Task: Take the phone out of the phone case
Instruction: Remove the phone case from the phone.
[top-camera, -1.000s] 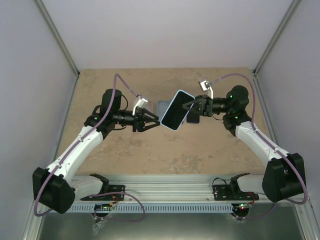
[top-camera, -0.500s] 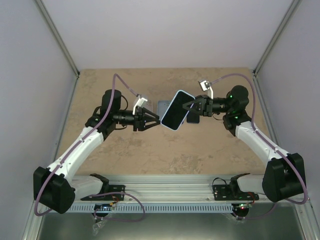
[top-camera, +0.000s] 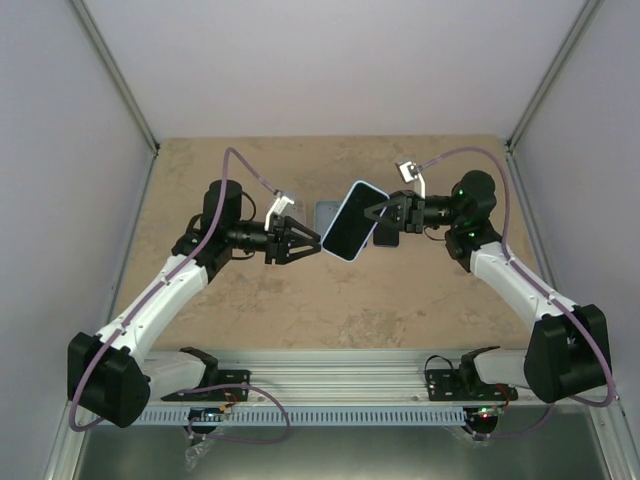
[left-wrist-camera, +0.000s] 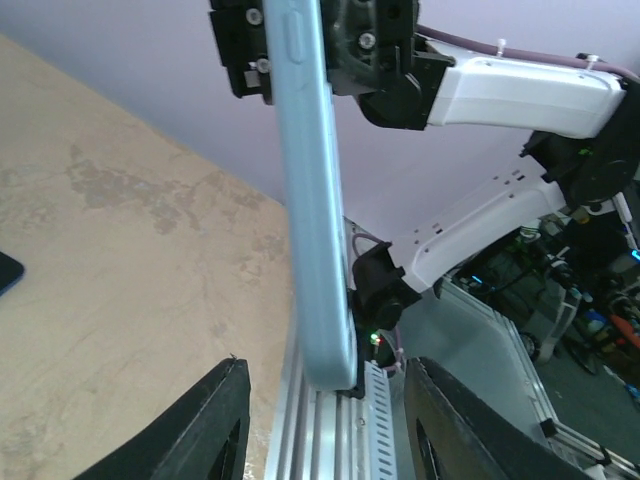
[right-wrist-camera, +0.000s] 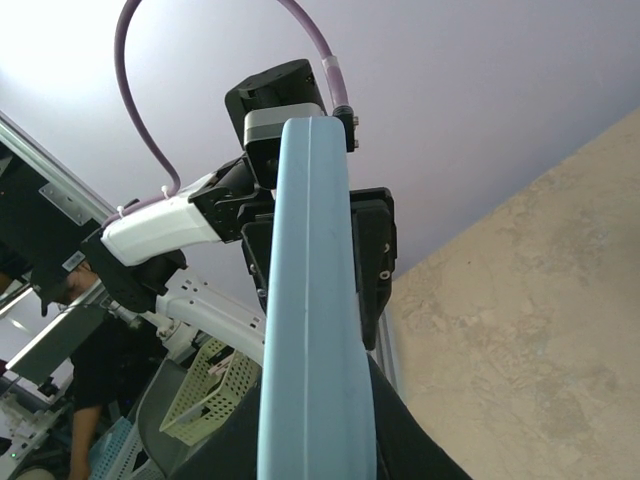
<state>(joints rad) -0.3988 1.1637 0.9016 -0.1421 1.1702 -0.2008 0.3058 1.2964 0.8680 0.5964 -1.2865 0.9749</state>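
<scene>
The phone in its light blue case hangs tilted above the middle of the table, dark screen up. My right gripper is shut on its right side. In the right wrist view the case edge fills the centre between my dark fingers. My left gripper is open, just left of the case's lower corner. In the left wrist view the case edge stands upright and its lower end sits above the gap between my open fingers, touching neither.
A grey-blue flat rectangle lies on the table behind the held phone. A dark flat object lies under the right gripper. Side walls and the aluminium rail bound the table.
The left wrist has moved forward very slightly while its tips stay by the case's lower corner. The right gripper and the phone have not moved.
</scene>
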